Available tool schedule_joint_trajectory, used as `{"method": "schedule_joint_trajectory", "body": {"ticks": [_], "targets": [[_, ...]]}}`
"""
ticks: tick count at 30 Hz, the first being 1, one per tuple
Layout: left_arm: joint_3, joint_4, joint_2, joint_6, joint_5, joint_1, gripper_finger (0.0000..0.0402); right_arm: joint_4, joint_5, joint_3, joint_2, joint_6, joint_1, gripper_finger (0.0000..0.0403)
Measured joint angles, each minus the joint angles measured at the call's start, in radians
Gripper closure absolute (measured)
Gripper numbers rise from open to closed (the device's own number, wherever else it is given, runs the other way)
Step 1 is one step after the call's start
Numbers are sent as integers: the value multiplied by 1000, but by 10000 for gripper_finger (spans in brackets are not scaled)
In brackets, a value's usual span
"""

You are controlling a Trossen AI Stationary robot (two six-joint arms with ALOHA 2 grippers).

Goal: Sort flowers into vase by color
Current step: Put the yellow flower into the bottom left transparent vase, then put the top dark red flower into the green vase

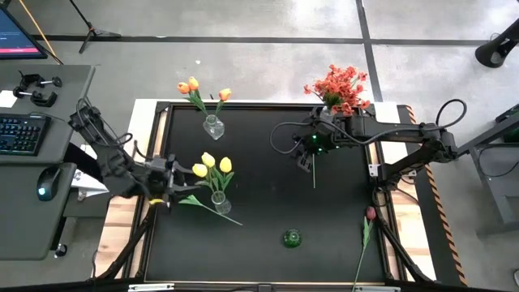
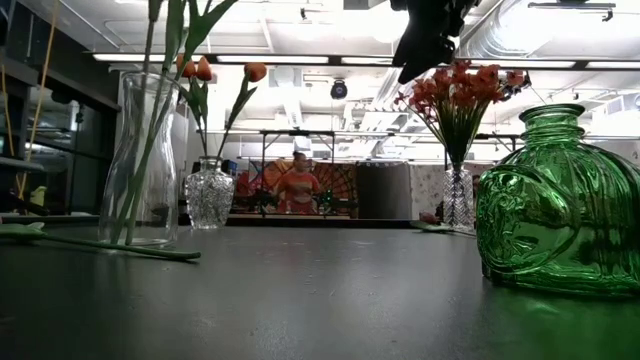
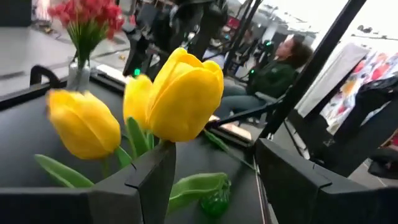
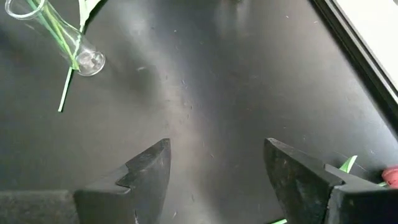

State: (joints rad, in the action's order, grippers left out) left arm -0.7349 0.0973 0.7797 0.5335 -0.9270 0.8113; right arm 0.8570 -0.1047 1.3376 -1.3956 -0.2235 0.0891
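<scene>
Black counter (image 1: 268, 162) | yellow tulips (image 1: 212, 165) in clear vase (image 1: 219, 203), touching spread left fingers (image 3: 152, 180) | right fingers (image 4: 146, 171) spread over red tulip lying on counter, well apart from vase | pink tulip (image 1: 371, 214) lying near counter's right edge

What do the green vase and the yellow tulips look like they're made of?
The green vase looks like moulded glass: glossy, see-through, with ribbed relief. The yellow tulips look artificial, probably fabric or soft plastic: smooth, evenly coloured matte petals, though the look leaves it open.
</scene>
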Motion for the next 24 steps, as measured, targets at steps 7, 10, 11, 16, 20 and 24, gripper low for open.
{"method": "schedule_joint_trajectory", "body": {"ticks": [7, 10, 11, 16, 20, 24], "targets": [[0, 108, 60, 164, 137, -20, 192, 0, 0, 0, 0, -3, 0, 159], [0, 206, 61, 266, 214, -20, 192, 0, 0, 0, 0, -3, 0, 159], [0, 237, 61, 301, 236, -20, 192, 0, 0, 0, 0, -3, 0, 159], [0, 399, 60, 456, 358, -20, 192, 0, 0, 0, 0, -14, 0, 159], [0, 536, 94, 595, 526, -19, 192, 0, 4, 0, 0, -32, 0, 159], [0, 556, 151, 685, 692, 1, 193, 0, 23, 0, 0, -40, 0, 160]]}}
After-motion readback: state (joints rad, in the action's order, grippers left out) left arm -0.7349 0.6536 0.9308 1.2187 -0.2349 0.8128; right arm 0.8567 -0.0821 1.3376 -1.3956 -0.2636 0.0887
